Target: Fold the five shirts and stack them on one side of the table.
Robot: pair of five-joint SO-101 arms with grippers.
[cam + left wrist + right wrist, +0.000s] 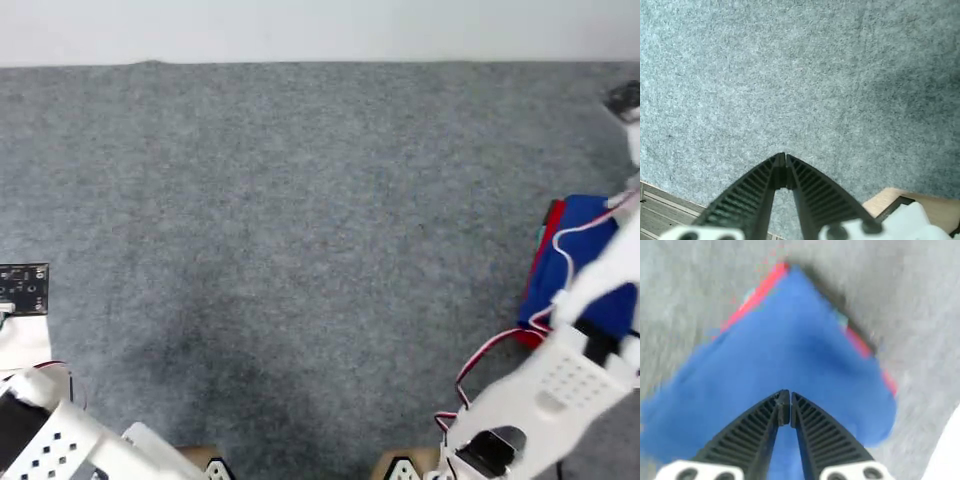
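A stack of folded shirts (pixel 572 262) lies at the right edge of the table, a blue one on top with red and teal layers showing at its edges. In the right wrist view the blue shirt (pixel 790 365) spreads under my right gripper (pixel 785 407), whose fingers are shut with nothing between them, hovering above the stack. The right arm (pixel 560 385) covers the stack's near part in the high view. My left gripper (pixel 785 170) is shut too and hangs over bare grey felt near the table's front left corner.
Grey felt (pixel 300 230) covers the whole table. A small black circuit board (pixel 23 288) sits at the left edge. The left arm's white body (pixel 60 440) is at the front left. Wooden table edge (pixel 900 197) shows near the front.
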